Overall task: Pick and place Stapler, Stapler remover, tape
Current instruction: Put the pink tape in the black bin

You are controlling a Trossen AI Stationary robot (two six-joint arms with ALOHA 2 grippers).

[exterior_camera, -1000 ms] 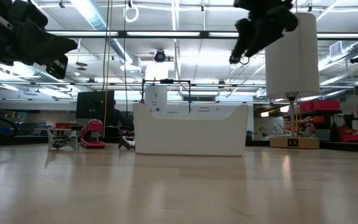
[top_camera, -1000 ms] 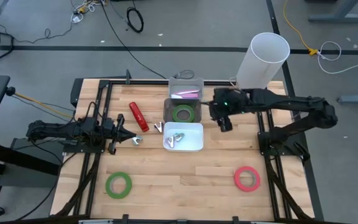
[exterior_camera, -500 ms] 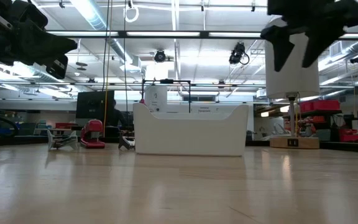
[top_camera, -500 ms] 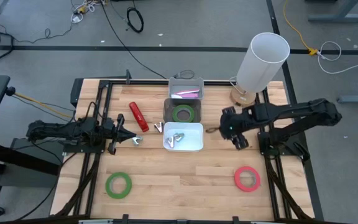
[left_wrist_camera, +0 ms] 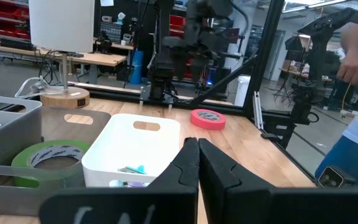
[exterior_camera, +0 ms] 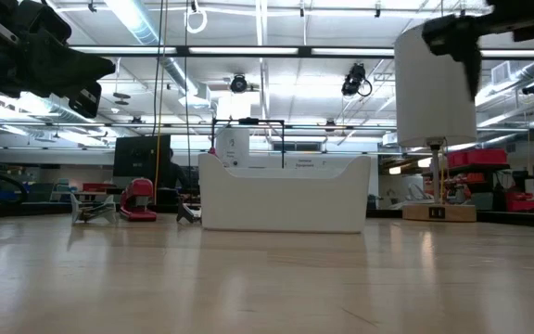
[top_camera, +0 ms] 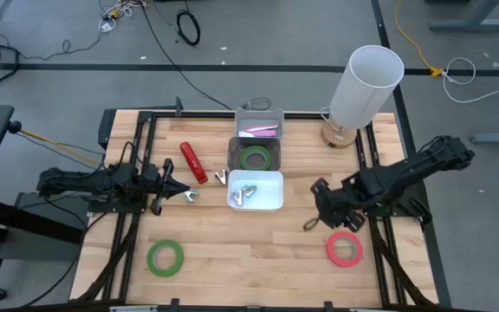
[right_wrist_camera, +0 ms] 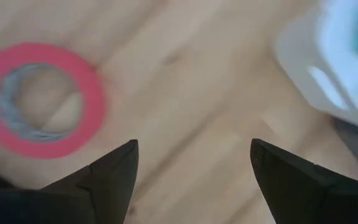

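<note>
A red stapler (top_camera: 192, 162) lies on the table left of the bins. A silver staple remover (top_camera: 190, 197) lies beside my left gripper (top_camera: 167, 192), which is shut and empty at the left. A white bin (top_camera: 255, 191) holds staple removers; a grey bin (top_camera: 255, 156) behind it holds a green tape roll (top_camera: 254, 159). A pink tape roll (top_camera: 344, 248) lies flat at the near right and a green roll (top_camera: 165, 257) at the near left. My right gripper (top_camera: 319, 214) is open and empty, above the table just left of the pink roll (right_wrist_camera: 39, 99).
A tall white lamp (top_camera: 364, 84) stands at the far right corner. A third grey bin (top_camera: 259, 122) with a pink item sits at the far middle. A black frame (top_camera: 137, 156) borders the table. A person's hand (left_wrist_camera: 356, 43) shows beyond the table.
My right gripper has swung from beside the bins toward the table's near edge and right, coming over the wood next to the pink tape roll. My left arm has kept still.
</note>
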